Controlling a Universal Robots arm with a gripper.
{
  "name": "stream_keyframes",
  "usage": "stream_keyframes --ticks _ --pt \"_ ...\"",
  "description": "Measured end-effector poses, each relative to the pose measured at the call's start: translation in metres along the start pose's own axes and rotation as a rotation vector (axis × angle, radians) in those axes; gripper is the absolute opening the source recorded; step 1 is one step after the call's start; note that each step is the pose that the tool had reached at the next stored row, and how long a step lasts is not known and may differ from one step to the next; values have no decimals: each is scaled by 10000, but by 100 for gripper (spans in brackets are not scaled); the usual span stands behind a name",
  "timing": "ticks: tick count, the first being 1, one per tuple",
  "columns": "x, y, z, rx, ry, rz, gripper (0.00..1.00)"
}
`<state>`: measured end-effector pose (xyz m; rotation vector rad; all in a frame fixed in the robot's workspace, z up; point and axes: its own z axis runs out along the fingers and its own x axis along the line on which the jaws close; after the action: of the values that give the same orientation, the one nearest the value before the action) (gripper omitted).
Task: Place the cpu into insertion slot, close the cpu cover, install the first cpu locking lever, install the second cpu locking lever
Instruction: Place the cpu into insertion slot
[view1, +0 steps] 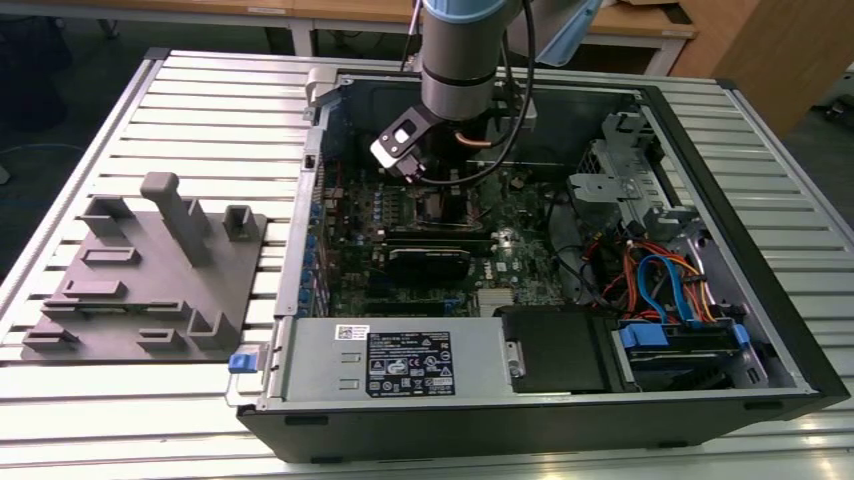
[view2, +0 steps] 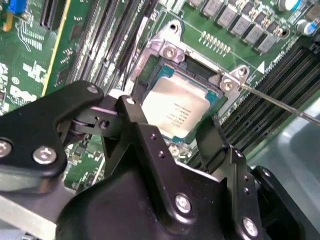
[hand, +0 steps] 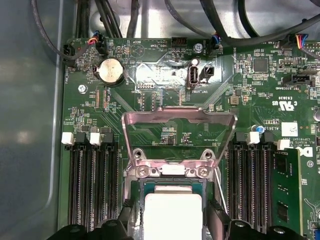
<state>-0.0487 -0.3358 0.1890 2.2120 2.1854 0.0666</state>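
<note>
**Operator:** Where is the cpu at this moment?

**Observer:** Your cpu (view2: 176, 107) lies in the insertion slot (view2: 200, 65) with its metal top facing up. The gripper (view2: 169, 119) hangs directly over it. Its fingers (view2: 131, 117) are spread, one on each side of the chip. They seem not to press its edges, but the contact line is partly hidden, so take this with care. The cpu cover (hand: 179, 116) stands open, folded back toward the coin battery (hand: 110, 70).

**Operator:** What could go wrong from here?

**Observer:** In my judgement there are two dangers. If a finger catches the chip's edge while you lift, the cpu can tilt or slide out of its seat. If the cover then comes down on a tilted chip, the contacts below may bend. A locking lever (view2: 280, 103) also sticks out freely, and a finger could snag it.

**Operator:** And the count?

**Observer:** I count:
- one cpu
- one insertion slot
- one cover
- one coin battery
- two fingers
- two lever rods, one on each side of the slot
- two groups of memory slots (hand: 92, 185), one on each side of the slot
</note>
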Motion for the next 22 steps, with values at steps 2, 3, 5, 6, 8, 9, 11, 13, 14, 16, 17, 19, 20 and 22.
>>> stream_keyframes --ticks 2,3,5,6,8,9,11,13,14,16,17,19,20,22 --pt "0 0 1 0 1 0 67" --pt "0 0 1 -1 1 0 67" --pt "0 0 -1 -1 2 0 67" --pt "0 1 -13 -1 7 0 67" --pt "0 2 -43 2 11 1 67" --pt "0 3 -56 4 12 1 67" --pt "1 4 -83 10 13 1 67" --pt "1 6 -111 27 12 0 67" --pt "1 7 -123 30 11 1 67" --pt "1 8 -158 42 11 1 67" --pt "1 9 -174 47 11 1 67" --pt "2 10 -199 52 12 1 67" --pt "2 11 -216 57 11 1 67" --pt "2 12 -232 65 11 1 67"
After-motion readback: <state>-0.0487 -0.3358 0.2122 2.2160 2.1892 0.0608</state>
